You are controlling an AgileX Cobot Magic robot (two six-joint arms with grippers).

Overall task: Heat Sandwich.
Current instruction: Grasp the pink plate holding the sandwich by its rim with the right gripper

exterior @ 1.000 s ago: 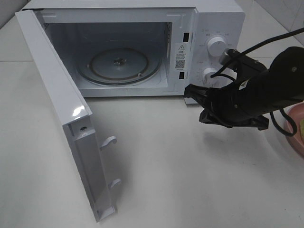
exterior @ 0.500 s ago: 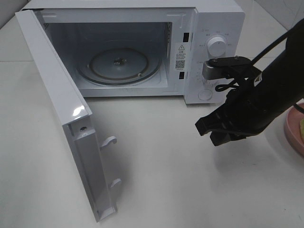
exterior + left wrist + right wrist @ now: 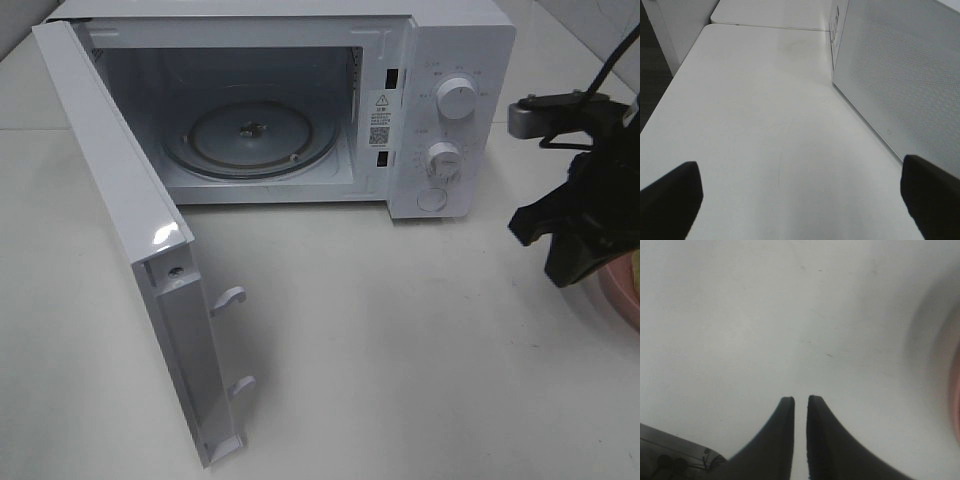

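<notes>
Right gripper [image 3: 548, 245], black, sits at the right edge of the overhead frame, its two dark fingers [image 3: 782, 432] nearly pressed together with only a thin slit between them and nothing held, over the white table [image 3: 400, 340]. Just below it, a sliver of the round pink plate [image 3: 622, 295] shows; the sandwich is not visible. Left gripper [image 3: 800, 197] stands spread wide beside the white microwave [image 3: 440, 60], whose door [image 3: 130, 230] hangs open at left, showing the glass turntable [image 3: 250, 140].

White microwave [image 3: 440, 60] on a white table [image 3: 400, 340]; black fingers [image 3: 782, 435], a pink plate [image 3: 955, 390] just beside them.
</notes>
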